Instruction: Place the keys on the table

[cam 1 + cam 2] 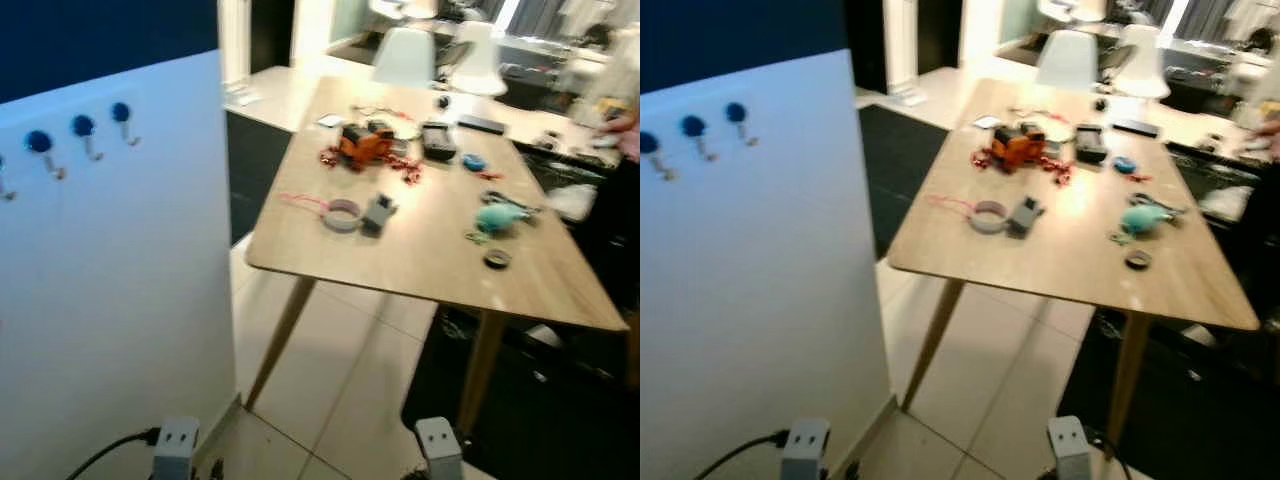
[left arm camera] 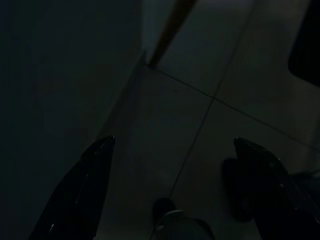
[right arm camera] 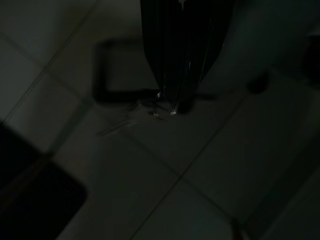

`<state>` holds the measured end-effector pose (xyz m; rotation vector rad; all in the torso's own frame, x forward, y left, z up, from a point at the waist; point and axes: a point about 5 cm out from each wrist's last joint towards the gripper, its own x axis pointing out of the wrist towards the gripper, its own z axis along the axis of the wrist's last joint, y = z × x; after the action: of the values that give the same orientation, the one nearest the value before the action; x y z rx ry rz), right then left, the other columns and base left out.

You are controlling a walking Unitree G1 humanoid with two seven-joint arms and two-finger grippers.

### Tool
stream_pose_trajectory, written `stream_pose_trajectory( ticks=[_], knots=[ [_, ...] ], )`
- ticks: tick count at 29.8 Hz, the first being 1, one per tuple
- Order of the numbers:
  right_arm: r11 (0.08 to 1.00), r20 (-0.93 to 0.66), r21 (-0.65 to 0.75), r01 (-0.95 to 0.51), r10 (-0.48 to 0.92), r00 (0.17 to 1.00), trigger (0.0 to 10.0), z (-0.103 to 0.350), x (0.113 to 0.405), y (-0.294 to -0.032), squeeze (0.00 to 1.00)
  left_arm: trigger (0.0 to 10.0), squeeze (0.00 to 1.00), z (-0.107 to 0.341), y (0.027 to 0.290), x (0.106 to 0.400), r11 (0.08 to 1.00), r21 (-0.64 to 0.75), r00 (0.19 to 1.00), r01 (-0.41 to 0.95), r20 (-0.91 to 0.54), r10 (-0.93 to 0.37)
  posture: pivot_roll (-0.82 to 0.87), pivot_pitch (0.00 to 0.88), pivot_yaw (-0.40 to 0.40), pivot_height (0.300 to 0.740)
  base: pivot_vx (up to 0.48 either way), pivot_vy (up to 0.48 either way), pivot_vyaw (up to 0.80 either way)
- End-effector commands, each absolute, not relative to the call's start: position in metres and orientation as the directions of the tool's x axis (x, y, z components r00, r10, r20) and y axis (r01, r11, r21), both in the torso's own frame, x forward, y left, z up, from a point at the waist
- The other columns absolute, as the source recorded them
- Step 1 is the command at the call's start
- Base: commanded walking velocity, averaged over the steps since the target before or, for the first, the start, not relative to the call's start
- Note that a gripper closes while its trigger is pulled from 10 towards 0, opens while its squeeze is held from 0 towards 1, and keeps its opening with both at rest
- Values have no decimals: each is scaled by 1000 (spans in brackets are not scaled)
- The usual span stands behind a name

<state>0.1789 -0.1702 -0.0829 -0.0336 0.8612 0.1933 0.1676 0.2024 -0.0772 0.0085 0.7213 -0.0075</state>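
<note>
The right tool [image 3: 172, 102] hangs low over the tiled floor [image 1: 340, 380], its two black fingers pressed together on the keys [image 3: 161, 106]. The keys show in the dark right wrist view as a small glint of metal at the fingertips. They are held well below and short of the counter [image 1: 420, 260], which stands ahead and slightly to the right, its near left corner closest. The left tool [image 2: 173, 142] also hangs over the floor, fingers wide apart and holding nothing, beside the foot of a white panel [image 1: 120, 300] that carries blue hooks [image 1: 83, 127]. The counter's near edge and near left corner are bare wood. Further in lie a grey tape ring [image 1: 342, 215] towards the left edge, a teal object [image 1: 497, 217] and a small black roll [image 1: 496, 259] towards the right edge, and an orange toy [image 1: 362, 143] past the middle. Between the panel and the counter's slanted leg [image 1: 280, 340] there is an open strip of floor. A dark rug [image 1: 540, 410] lies under the counter's right side.
</note>
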Motion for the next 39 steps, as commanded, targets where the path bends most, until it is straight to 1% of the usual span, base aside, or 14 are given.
stream_pose_trajectory(
  ticks=[1,8,15,17,24,26,39],
  knots=[
    [983,-767,33,-178,139,626,10000,-84,176,-177,0,10000,0,-77,201,168,1000,-4,752,2,-660,-4,58,51,-36,740,0,0,-800],
    [983,-767,32,-182,141,626,10000,-83,177,-177,0,10000,0,-76,203,170,997,-29,764,-69,-644,34,58,51,-38,740,0,0,-800],
    [981,-756,44,-188,156,636,10000,-82,180,-175,0,10000,0,-74,204,173,995,-38,770,-95,-636,49,55,50,-38,740,0,0,-800],
    [975,-750,26,-221,166,641,10000,-81,182,-174,0,10000,0,-73,205,175,994,-42,776,-104,-629,55,54,50,-38,740,0,0,0],
    [978,-755,35,-205,160,636,10000,-81,181,-175,0,10000,0,-69,205,181,990,-56,798,-128,-599,69,54,51,-41,740,0,0,0],
    [978,-756,34,-206,160,635,10000,-81,181,-175,0,10000,0,-68,203,183,990,-57,803,-126,-593,68,54,51,-41,740,0,-259,0],
    [977,-756,32,-211,162,634,10000,-81,181,-175,0,10000,0,-66,197,186,991,-65,814,-117,-578,58,54,39,-43,740,0,-471,0]
  ],
)
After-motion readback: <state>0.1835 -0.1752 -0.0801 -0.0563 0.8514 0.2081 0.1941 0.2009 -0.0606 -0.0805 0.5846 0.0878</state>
